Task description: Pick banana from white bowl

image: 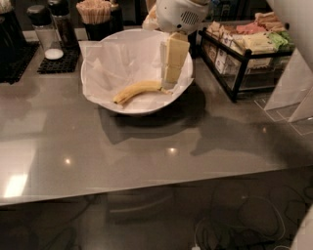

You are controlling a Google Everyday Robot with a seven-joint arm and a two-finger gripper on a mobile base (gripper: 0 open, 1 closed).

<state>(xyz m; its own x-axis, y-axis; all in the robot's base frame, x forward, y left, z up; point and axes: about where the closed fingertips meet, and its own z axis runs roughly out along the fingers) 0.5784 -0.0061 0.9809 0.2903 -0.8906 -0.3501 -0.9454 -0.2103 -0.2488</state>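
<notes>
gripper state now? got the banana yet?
Gripper: open, no banana yet; it shows against the wide white paper-lined bowl, tip in line with one end of the small curved yellow banana, which lies on the paper; cannot tell how high it is or if it touches.

A wide white bowl [138,108] lined with crinkled white paper [122,58] stands on the far half of a grey counter [146,156]. A yellow banana [137,91] lies in the near part of the bowl, curving from lower left to right. The gripper [170,81] hangs open, seen against the bowl's right side, its lower end in line with the banana's right tip; its height and any contact cannot be made out. At the far left are two shakers [43,27] on a black mat [59,62], beside a cup of wooden sticks [95,10]. To the right stands a black wire rack [239,73] of packets.
</notes>
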